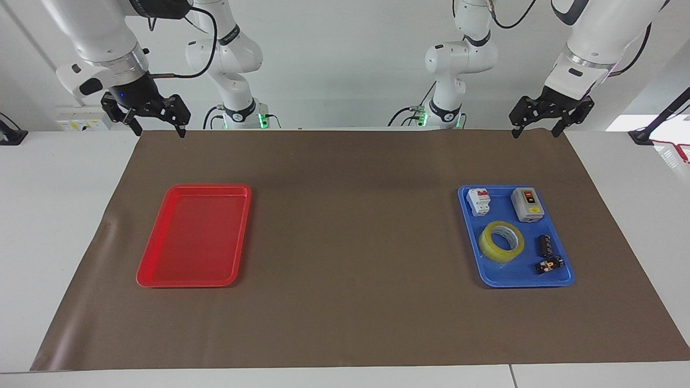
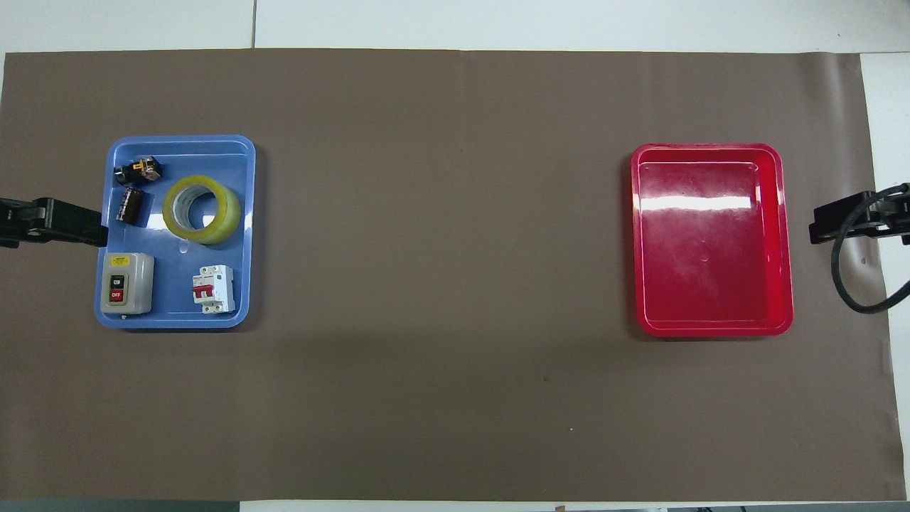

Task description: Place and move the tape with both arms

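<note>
Raised over the brown paper mat point(image 1: 345, 242), the left gripper point(image 1: 533, 129) and right gripper point(image 1: 156, 128) both hang with jaws spread and empty. Below the left gripper lies a blue plastic tray point(image 1: 560, 277); in it, the ring-shaped roll of translucent yellow packing tape point(image 1: 502, 241) lies flat, farther out than a grey switch box point(image 1: 526, 204) and a white circuit breaker point(image 1: 478, 201). Below the right gripper sits a red plastic tray point(image 1: 161, 277).

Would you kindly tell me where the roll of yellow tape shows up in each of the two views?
Facing view: the tape lies in the blue tray, toward the picture's right side.
Overhead view: the tape lies in the blue tray, toward the picture's left side.
Shared landmark: the grey switch box in that tray.
</note>
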Available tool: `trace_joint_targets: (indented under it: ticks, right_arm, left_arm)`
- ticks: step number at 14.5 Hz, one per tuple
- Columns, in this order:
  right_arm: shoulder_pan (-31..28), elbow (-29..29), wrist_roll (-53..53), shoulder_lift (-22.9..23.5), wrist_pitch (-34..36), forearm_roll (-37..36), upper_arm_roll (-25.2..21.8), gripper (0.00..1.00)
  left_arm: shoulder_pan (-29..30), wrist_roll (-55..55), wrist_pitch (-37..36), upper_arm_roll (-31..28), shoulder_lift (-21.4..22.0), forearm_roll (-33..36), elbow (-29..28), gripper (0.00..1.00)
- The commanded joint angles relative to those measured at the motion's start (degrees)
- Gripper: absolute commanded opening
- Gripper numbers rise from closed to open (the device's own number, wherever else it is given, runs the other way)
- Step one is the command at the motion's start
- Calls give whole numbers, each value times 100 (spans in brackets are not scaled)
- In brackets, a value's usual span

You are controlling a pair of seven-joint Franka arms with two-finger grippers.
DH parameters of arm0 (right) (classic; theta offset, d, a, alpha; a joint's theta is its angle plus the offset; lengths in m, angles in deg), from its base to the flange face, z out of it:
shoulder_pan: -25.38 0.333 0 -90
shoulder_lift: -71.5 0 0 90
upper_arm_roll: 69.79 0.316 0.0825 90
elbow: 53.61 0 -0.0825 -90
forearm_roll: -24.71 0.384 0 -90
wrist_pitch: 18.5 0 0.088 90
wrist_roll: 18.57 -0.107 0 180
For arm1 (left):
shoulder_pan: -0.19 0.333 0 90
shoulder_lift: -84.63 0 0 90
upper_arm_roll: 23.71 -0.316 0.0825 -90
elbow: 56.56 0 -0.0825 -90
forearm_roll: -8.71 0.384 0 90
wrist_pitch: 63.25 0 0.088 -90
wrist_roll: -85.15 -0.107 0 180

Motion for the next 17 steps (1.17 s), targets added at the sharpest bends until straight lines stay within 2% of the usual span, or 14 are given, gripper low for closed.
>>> trace_joint_targets:
  ticks: [1, 3, 7, 10, 12, 13, 17]
  right_arm:
    - [-92, -124, -23, -102, -101, 123, 46, 100]
    - [-92, -124, -23, -102, -92, 123, 46, 100]
    - [-92, -123, -23, -102, -92, 123, 46, 100]
    - [-92, -124, -23, -102, -101, 123, 46, 100]
    - [-92, -124, -23, -102, -101, 123, 46, 100]
    - [-92, -124, -23, -102, -101, 123, 46, 100]
    - [-92, -123, -23, -102, -101, 123, 46, 100]
  left_arm:
    - [40, 134, 384, -32, 163, -42, -306, 100]
    - [119, 143, 693, -40, -196, 1, -297, 100]
    - [541, 82, 1816, -40, -960, 37, -446, 100]
    - [673, 126, 3072, -40, -1270, 142, -1366, 100]
    - [655, 152, 3531, -40, -1427, 195, -1755, 100]
    - [655, 144, 3637, -40, -1541, 273, -1791, 98]
    - [664, 161, 3927, -40, -1683, 292, -1941, 81]
